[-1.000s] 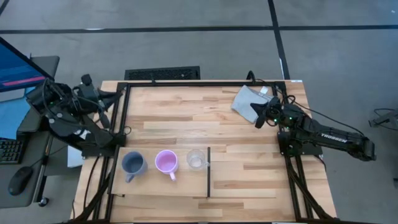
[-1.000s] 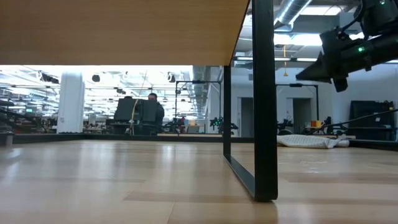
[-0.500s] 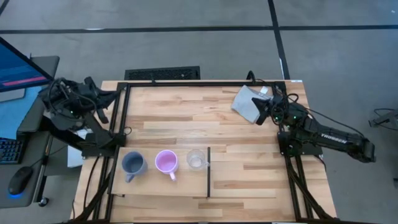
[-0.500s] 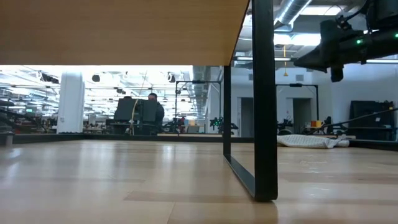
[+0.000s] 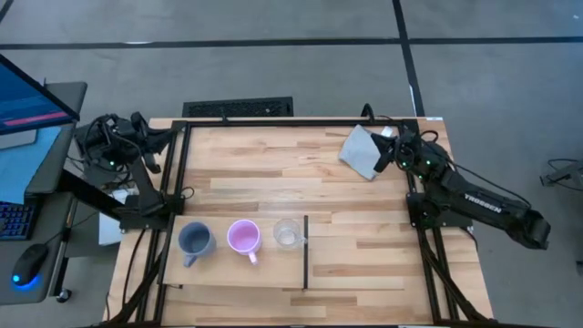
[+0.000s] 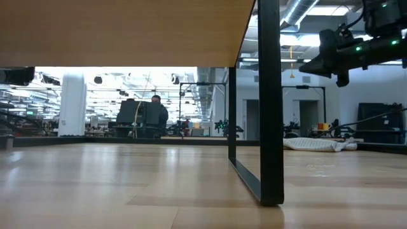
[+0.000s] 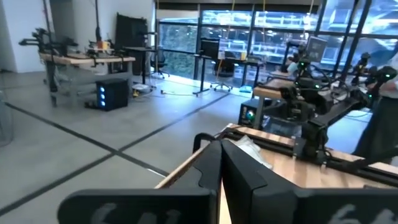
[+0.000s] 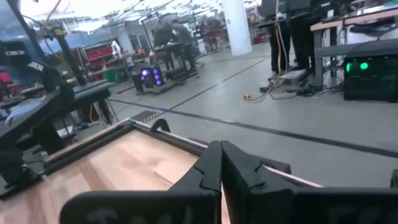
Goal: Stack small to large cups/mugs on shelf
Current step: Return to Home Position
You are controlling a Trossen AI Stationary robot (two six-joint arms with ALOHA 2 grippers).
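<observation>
Stacking is still to be done: the clear cup point(image 5: 288, 234), the pink mug point(image 5: 243, 237) and the blue-grey mug point(image 5: 194, 240) stand in a row on the shelf point(image 5: 364, 266). They are ordered by size, near one another and none nested, with the cup just beside the black dividing strip point(image 5: 305, 260). I judge the step in hand to be the start of the job; it calls for the arms to set out towards the cups, which have still to be stacked. Left gripper point(image 7: 221, 146): fingers pressed together, holding nothing, at the left edge of the surface point(image 5: 273, 164), well apart from the mugs. Right gripper point(image 8: 221, 148): likewise closed and empty — raised off the surface, near the grey cloth point(image 5: 358, 151) at the far right.
</observation>
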